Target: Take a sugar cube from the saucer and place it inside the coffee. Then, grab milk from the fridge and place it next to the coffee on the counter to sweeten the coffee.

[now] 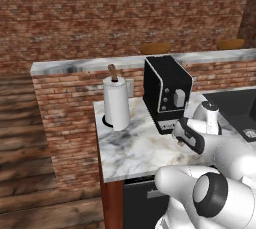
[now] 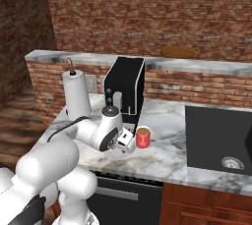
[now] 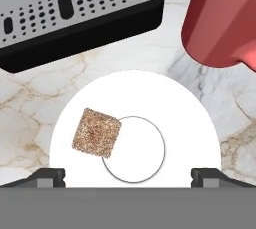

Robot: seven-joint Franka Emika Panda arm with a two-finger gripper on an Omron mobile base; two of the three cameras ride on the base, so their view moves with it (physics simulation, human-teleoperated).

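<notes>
- Looking through the left base view, you had the arm folded low over the marble counter (image 1: pixel 135 148), its wrist bent down in front of the black coffee machine (image 1: pixel 167 92). A paper towel roll (image 1: pixel 116 103) stood upright on its holder to the left of the machine, well clear of the work. The fingertips themselves were hidden behind the hand here, so you could not read the jaws from this side.
- Turning to the right base view, you saw the gripper (image 2: pixel 126 144) pointed down at the counter just left of the red coffee mug (image 2: pixel 143 137), near it but apart. The mug stood upright in front of the coffee machine, with the black sink (image 2: pixel 219 138) well off to the right.
- Checking the hand view, you had the jaws spread as wide as they go with nothing between them. The white saucer (image 3: pixel 150 98) lay straight below, and the tan sugar cube (image 3: pixel 96 133) rested on it left of centre, turned at a slant to the fingers. The mug's red wall sat at the upper right, beside the saucer.
- Judging from this, you were on the first step, the reach for the cube, with no grasp made yet. The next move likely called for shifting the hand toward the cube to centre it, perhaps rolling the wrist to square the fingers with its faces, then descending and closing gently on so small a piece.
</notes>
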